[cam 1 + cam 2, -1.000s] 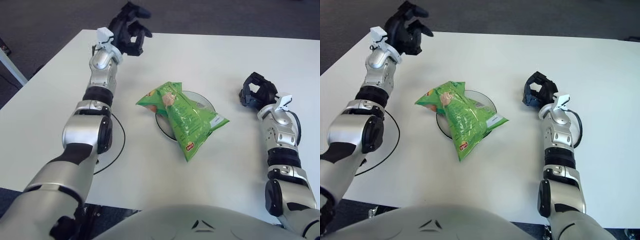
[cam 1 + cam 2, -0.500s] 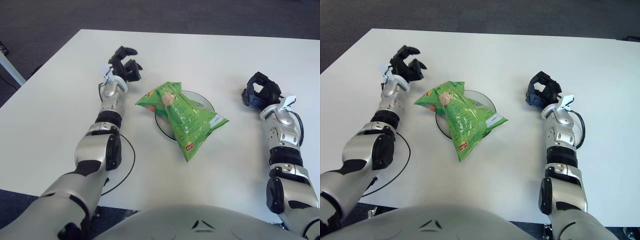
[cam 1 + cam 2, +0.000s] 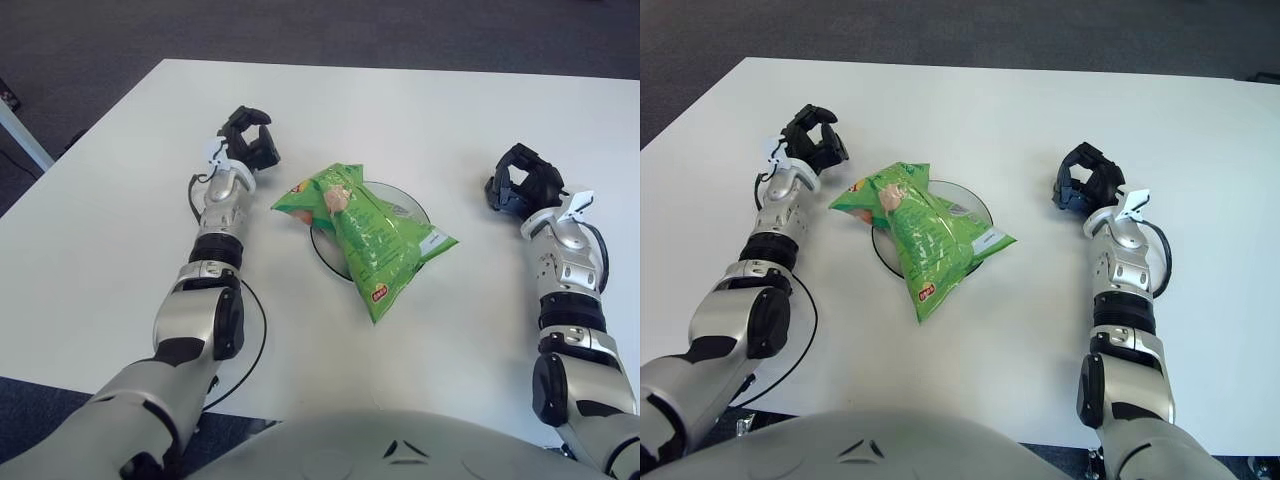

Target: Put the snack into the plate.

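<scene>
A green snack bag [image 3: 365,232] lies across a clear plate [image 3: 410,205] in the middle of the white table, its lower end hanging over the plate's front rim. My left hand [image 3: 250,145] hovers over the table to the left of the bag, apart from it, fingers curled and holding nothing. My right hand [image 3: 520,185] rests on the table to the right of the plate, fingers curled and empty.
A black cable [image 3: 255,330] loops on the table beside my left forearm. The white table [image 3: 420,110] stretches far behind the plate; its left edge drops to dark carpet [image 3: 60,60].
My left hand has come down from high at the far left and now hovers over the table beside the bag. The bag and my right hand have stayed put.
</scene>
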You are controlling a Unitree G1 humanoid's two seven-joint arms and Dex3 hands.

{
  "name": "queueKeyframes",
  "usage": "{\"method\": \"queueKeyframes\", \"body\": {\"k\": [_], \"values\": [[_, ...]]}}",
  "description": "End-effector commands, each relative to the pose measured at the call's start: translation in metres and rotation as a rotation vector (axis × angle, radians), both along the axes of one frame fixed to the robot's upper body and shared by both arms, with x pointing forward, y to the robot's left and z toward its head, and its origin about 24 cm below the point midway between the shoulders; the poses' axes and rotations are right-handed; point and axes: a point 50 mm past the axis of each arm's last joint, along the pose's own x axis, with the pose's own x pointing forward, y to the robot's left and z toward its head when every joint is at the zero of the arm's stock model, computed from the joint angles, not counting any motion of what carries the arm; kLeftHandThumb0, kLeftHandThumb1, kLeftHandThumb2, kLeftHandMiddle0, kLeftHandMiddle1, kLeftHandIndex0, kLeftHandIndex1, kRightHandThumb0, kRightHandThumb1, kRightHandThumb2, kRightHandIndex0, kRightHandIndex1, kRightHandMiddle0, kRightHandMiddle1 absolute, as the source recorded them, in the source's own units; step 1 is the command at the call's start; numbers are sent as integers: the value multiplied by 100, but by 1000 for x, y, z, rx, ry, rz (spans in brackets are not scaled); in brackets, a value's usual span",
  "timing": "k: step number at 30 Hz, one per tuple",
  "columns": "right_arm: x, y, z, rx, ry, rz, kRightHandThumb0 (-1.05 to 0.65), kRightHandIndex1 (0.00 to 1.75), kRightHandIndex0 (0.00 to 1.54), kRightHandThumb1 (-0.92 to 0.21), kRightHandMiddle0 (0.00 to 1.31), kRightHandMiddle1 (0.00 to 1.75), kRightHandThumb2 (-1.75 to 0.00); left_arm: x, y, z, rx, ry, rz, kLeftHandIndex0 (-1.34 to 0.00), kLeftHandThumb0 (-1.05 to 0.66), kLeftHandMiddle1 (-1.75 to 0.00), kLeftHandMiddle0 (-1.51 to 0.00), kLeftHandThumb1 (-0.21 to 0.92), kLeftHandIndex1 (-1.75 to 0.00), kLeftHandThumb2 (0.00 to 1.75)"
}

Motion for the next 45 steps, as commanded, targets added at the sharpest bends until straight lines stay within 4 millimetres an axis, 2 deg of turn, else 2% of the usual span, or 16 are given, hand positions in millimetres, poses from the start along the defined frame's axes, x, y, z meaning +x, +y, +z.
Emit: {"method": "queueKeyframes", "body": {"k": [1,14,30,45], "values": [[-5,1,-19,38,79,-16,-49,175,133,-32,62,175,-133,-8,1,-9,7,19,15,-67,-51,-175,-128,25,-175,140],[-6,-1,-16,83,37,-42,-48,175,133,-33,61,175,-131,-49,-2,-25,23,-4,111,-67,-51,-175,-128,25,-175,140],[-14,5,-10,140,-31,-90,-47,175,136,-36,58,175,-127,-68,-4,-13,-2,-110,112,-68,-51,-175,-123,23,-175,142],[-24,15,-6,154,-19,-93,-47,175,135,-37,58,175,-126,-78,-2,-15,-7,-122,109,-70,-52,-175,-123,21,-175,144]]}}
